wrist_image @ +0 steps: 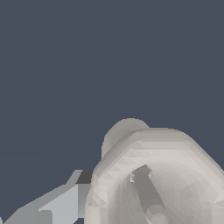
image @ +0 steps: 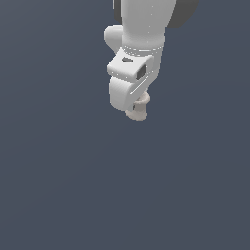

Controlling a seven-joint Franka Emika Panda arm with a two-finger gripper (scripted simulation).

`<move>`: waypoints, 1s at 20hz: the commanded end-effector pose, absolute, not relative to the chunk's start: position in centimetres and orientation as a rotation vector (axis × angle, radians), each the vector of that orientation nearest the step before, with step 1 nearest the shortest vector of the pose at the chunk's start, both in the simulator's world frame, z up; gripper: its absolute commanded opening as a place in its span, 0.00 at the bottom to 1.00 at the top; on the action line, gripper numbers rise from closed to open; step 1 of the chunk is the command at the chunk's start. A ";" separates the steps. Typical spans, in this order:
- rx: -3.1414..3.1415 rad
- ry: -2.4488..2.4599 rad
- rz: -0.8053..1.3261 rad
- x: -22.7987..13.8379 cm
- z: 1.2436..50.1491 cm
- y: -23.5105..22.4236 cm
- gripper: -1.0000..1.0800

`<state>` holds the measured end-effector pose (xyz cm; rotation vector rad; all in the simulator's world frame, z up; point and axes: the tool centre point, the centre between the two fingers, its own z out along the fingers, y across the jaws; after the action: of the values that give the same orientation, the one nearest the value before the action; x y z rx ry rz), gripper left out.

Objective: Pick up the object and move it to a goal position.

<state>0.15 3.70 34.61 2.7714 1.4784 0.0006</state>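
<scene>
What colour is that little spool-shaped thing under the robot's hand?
Pale beige, plain and matte, with no pattern. The spool shows best in the wrist view, close up beneath the hand.

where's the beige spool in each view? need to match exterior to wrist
Exterior view: the spool is a little above centre, sticking out beneath the white gripper.
Wrist view: the spool fills the lower part of the picture very close up, its hollow round rim facing the camera.
Shared landmark: the gripper, a pale grey part of which sits directly beside the spool in both views.
</scene>
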 end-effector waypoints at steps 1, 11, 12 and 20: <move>2.772 1.479 0.000 -0.4 37.5 3.8 0.00; 2.773 1.477 0.000 -1.7 45.6 4.1 0.00; 2.773 1.477 0.000 -1.7 46.0 4.1 0.00; 2.774 1.475 0.000 -1.9 47.9 4.1 0.00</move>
<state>-1.86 4.10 47.75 2.7731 1.4756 0.0012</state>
